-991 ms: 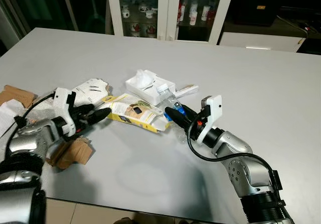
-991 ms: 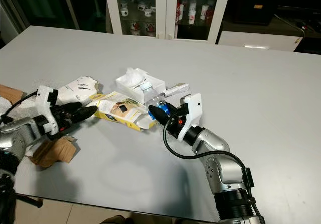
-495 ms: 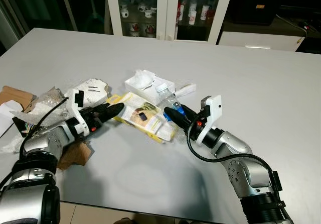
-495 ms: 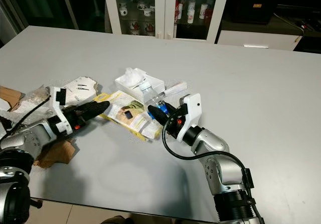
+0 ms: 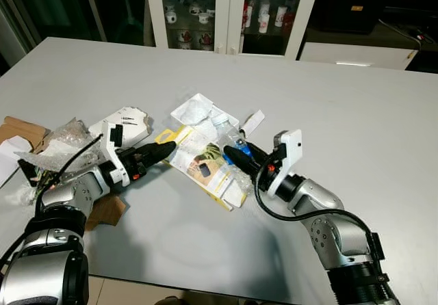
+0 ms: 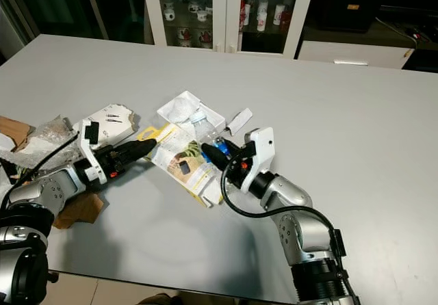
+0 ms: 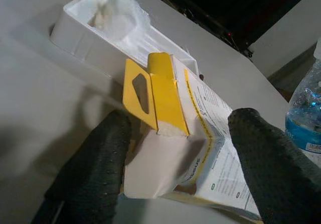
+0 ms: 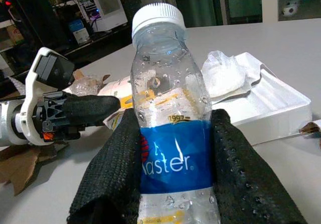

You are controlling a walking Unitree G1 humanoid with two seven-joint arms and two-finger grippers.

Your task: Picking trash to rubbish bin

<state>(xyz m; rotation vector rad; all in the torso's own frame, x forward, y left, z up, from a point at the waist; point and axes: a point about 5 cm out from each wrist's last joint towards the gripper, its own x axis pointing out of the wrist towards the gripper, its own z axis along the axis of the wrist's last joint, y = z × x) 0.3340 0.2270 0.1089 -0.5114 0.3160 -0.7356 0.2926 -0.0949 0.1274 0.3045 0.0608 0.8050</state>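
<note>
Gripping clear plastic bottle (image 8: 170,133), right hand (image 5: 236,156).

We are seeing the left gripper (image 5: 166,148) reaching farther forward, and the yellow carton (image 5: 204,163) is turning toward the bottle (image 8: 171,148).
</note>
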